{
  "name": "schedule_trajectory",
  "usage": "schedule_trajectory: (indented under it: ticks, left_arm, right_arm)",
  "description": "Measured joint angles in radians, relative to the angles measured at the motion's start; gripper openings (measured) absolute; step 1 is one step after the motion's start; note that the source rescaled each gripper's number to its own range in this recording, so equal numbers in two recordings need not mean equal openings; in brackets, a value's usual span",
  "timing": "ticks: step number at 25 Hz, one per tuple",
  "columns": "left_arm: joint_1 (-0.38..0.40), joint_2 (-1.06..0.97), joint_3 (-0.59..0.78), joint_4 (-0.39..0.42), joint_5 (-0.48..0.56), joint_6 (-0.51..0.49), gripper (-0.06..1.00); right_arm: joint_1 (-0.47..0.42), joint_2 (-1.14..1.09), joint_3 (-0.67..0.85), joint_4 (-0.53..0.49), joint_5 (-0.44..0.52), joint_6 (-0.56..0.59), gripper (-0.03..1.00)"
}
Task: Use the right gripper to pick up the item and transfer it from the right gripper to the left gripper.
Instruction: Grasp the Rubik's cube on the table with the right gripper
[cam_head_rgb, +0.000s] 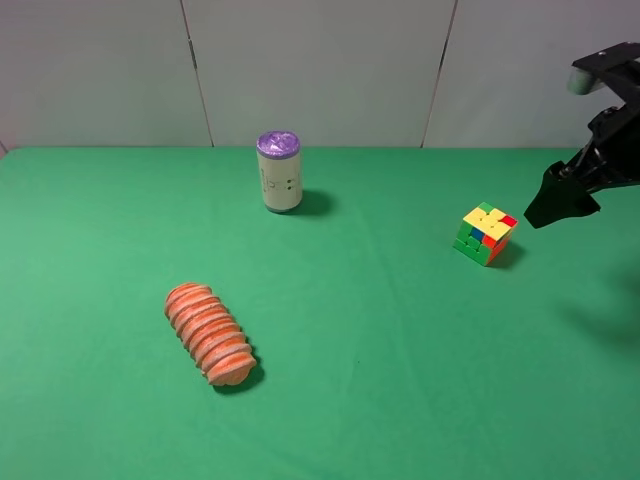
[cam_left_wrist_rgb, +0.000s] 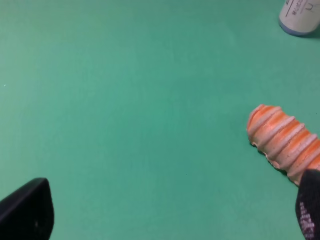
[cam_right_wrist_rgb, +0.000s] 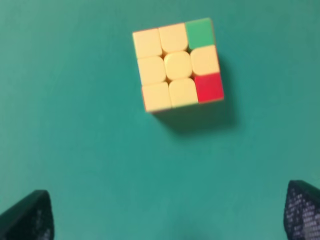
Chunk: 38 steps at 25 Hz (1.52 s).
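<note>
Black two-jaw right gripper (cam_head_rgb: 562, 196), angled down from the right with jaws wide apart, hangs near a small multicoloured puzzle cube (cam_head_rgb: 487, 233) sitting on the green table (cam_head_rgb: 400, 350). Black left gripper (cam_left_wrist_rgb: 167, 212), jaws also apart, hovers beside a ridged orange loaf (cam_left_wrist_rgb: 285, 142).

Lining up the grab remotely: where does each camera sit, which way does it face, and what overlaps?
Exterior high: mounted above, looking down across the table at can, loaf and cube; only the right gripper shows.
Left wrist: behind the left gripper, facing down at the loaf and the can's base; jaws open.
Right wrist: behind the right gripper, facing straight down on the cube; jaws spread wide.
Shared: exterior and right wrist both show the cube; exterior and left wrist both show loaf and can.
</note>
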Motion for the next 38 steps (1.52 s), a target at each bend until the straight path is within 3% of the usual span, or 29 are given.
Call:
schedule_trajectory:
  ticks: [8, 21, 38]
  left_arm:
    - [0.0, 0.0, 0.0, 0.0, 0.0, 0.0, 0.91]
    - [0.0, 0.0, 0.0, 0.0, 0.0, 0.0, 0.91]
    - [0.0, 0.0, 0.0, 0.0, 0.0, 0.0, 0.91]
  right_arm:
    - [0.062, 0.134, -0.036, -0.01, -0.075, -0.002, 1.0]
    - [0.066, 0.306, -0.157, -0.014, -0.083, -0.021, 1.0]
    - [0.066, 0.421, -0.177, -0.005, -0.152, -0.076, 1.0]
